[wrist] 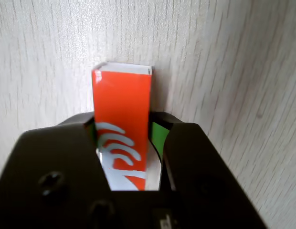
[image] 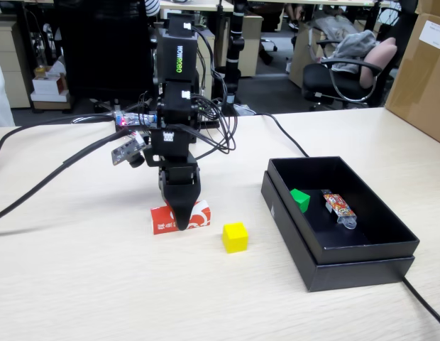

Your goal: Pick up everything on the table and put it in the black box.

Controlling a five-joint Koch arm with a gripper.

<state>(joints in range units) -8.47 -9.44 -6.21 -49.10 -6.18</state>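
The red carton (image: 163, 217) with white swirl print lies on the pale wood table (image: 99, 284), left of centre in the fixed view. My gripper (image: 183, 223) points straight down onto its middle, tip at table level. In the wrist view the carton (wrist: 121, 95) runs up between the jaws of my gripper (wrist: 123, 122); the left jaw presses its side and the right jaw's green pad sits against its other edge. The yellow cube (image: 235, 236) stands just right of the carton. The green cube (image: 300, 199) lies inside the black box (image: 362, 270) at the right.
An orange patterned packet (image: 338, 207) also lies in the black box. Cables (image: 42, 188) trail across the table's left side from the arm base, and one cable (image: 427, 305) runs off past the box's near right corner. A brown cardboard carton (image: 419, 71) stands at the far right.
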